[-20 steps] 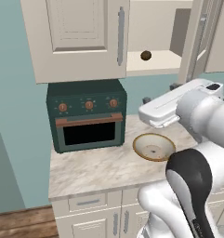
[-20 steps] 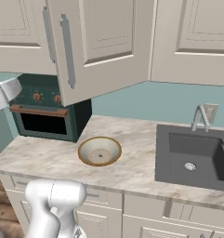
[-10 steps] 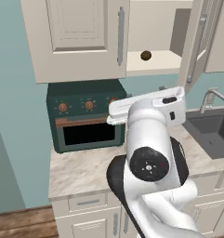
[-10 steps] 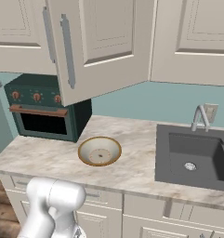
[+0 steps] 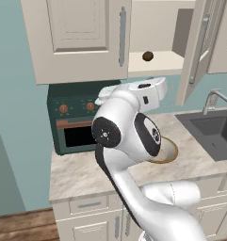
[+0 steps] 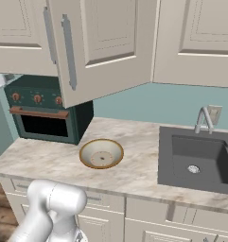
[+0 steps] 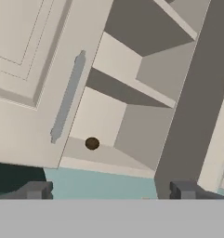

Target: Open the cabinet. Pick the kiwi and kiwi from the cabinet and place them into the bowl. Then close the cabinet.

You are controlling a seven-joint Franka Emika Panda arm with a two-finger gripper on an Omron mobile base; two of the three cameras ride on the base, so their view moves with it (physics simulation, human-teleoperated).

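The cabinet has its left door [image 5: 77, 37] shut and its right door [image 5: 197, 52] swung open. A small dark kiwi [image 5: 147, 56] sits on the lowest shelf; in the hand view the kiwi [image 7: 91, 143] lies just right of the shut door's grey handle [image 7: 67, 104]. My gripper [image 7: 109, 190] is open, below and in front of the shelf, well short of the fruit. The bowl [image 6: 101, 153] stands on the counter with nothing in it; in the left base view my arm [image 5: 129, 132] hides most of the bowl [image 5: 170, 151].
A dark green toaster oven [image 6: 44, 116] stands at the counter's left, under the cabinet. To the right are a sink [image 6: 196, 156] and a faucet [image 6: 204, 118]. The open door [image 6: 106, 47] juts out over the counter above the bowl.
My arm has swung left across the left base view and the hand has risen toward the cabinet opening. The jaws have stayed open.
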